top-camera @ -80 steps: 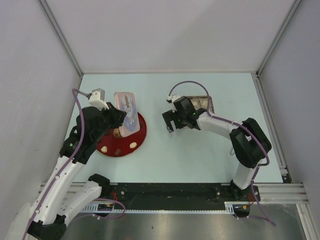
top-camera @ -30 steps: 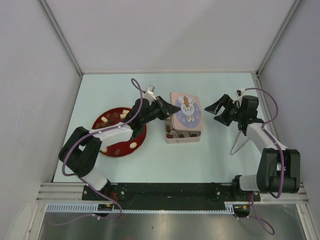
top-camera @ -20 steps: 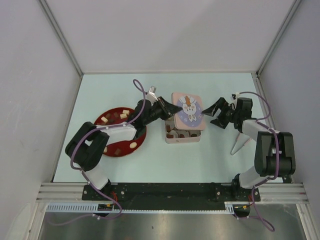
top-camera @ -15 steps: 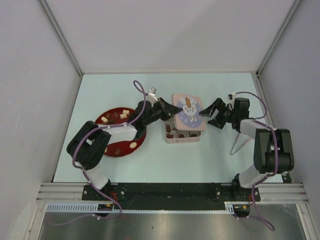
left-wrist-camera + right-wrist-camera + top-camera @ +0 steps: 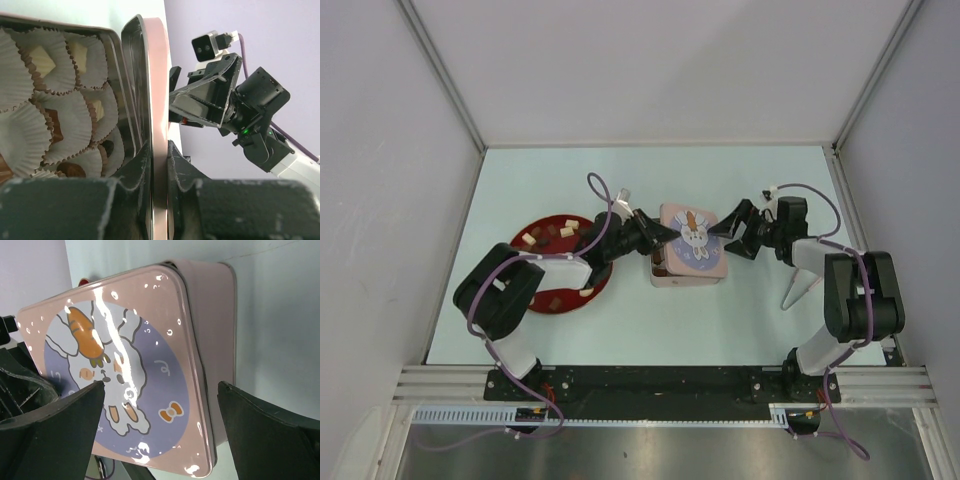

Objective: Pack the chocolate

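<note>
The left pincer [image 5: 159, 150] is pinching the thin edge of a pink lid [image 5: 159, 90]. One finger sits on each side of the rim. From above, this pincer [image 5: 653, 234] is at the lid's left side, and its arm reaches over from the left across a red plate [image 5: 533, 252].

The lid [image 5: 695, 240] has a white bunny and an orange carrot painted on it. It hangs slanted over a pink tin [image 5: 682, 278] in the middle of the table [image 5: 620, 180]. It hides most of the tin, but the tin's left side and near-left corner peek out.

The right pincer [image 5: 728, 226] is spread wide. It sits just beside the lid's right edge and holds nothing. Its own camera shows one dark finger on each side of the bunny picture — I can't tell if they touch the lid.

Some of the chocolate [image 5: 42, 57] is inside the tin. The pieces sit in frilly white paper cups [image 5: 20, 75], some cream and some dark brown. More chocolate [image 5: 586, 291] lies on the red plate, left of the tin — little cream and brown bits spread along its far edge and near edge.

Thin pale tongs [image 5: 798, 290] lie on the table to the right, well apart from the tin.
</note>
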`<move>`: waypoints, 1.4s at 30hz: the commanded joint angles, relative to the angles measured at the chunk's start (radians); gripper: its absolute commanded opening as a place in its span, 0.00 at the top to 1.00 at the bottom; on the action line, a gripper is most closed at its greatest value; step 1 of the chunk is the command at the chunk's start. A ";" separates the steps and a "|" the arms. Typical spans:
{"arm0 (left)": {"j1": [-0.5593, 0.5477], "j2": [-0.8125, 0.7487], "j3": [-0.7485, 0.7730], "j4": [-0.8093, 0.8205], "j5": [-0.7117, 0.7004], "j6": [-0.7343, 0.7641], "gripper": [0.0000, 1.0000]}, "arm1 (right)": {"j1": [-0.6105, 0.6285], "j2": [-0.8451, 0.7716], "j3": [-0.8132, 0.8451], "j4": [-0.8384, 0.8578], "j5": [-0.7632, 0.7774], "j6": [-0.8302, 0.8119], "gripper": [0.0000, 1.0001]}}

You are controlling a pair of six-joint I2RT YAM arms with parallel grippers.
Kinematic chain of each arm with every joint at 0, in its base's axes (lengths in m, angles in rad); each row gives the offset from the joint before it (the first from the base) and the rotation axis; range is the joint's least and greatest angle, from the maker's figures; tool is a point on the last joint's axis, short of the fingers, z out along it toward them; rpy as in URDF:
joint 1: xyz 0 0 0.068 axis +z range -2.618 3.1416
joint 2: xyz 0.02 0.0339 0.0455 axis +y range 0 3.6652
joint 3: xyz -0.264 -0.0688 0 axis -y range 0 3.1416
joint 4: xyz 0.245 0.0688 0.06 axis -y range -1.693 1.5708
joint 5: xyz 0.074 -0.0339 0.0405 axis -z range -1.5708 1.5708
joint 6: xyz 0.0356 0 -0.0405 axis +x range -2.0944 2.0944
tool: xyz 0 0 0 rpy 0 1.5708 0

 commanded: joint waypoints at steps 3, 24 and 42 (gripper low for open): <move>-0.004 -0.056 -0.019 0.049 -0.025 0.026 0.81 | 0.034 0.040 -0.002 0.037 -0.042 0.004 0.00; -0.004 -0.176 0.108 -0.475 -0.211 0.273 0.36 | 0.081 -0.043 0.022 -0.053 0.043 0.004 0.00; -0.004 -0.217 0.138 -0.736 -0.308 0.383 0.12 | 0.150 -0.077 0.126 -0.240 0.247 -0.058 0.00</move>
